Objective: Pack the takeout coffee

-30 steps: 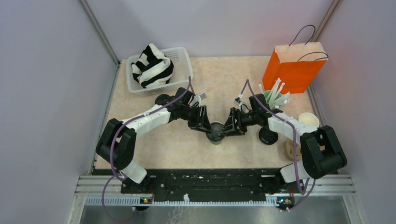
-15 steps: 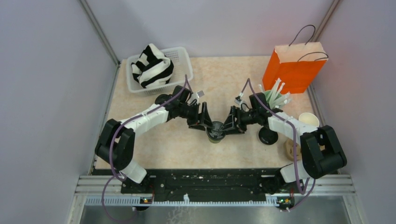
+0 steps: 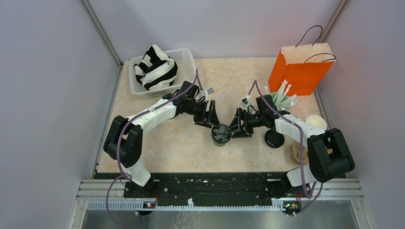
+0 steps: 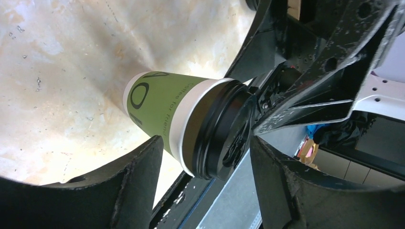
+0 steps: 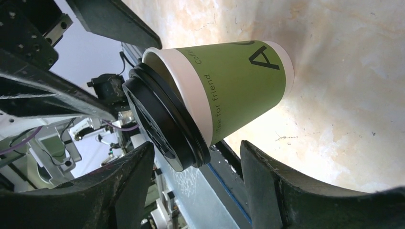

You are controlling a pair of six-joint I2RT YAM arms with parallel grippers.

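The lidded cup (image 3: pixel 220 135) stands upright on the bench (image 3: pixel 176 148), about midway between the two arms, with its black lid (image 5: pixel 162 124) on top. From the right wrist the lid looks slightly askew on the rim, though the steep angle makes that hard to confirm. The left tool (image 4: pixel 204 142) sits at the cup's far-left side with its fingers spread wide, and the cup shows in the gap between them. The right tool (image 5: pixel 196 144) faces the cup from its right side, fingers likewise spread. Whether a tip grazes the lid cannot be told, since the overhead view shows only black on black there.

Right of the lidded cup a loose lid (image 3: pixel 274 138) lies flat, partly hidden under the right arm. Further right an open cup (image 3: pixel 316 122) shows its cream inside, but its outer wall is out of sight. A tan round thing (image 3: pixel 297 153) near it is half covered by the arm and cannot be identified. Beyond the lidded cup to the right stand the straw tumbler (image 3: pixel 282 101) and the orange bag (image 3: pixel 301 69), well apart from it. Beyond it to the left, a basket (image 3: pixel 186 62) holds a striped cloth (image 3: pixel 154 67).
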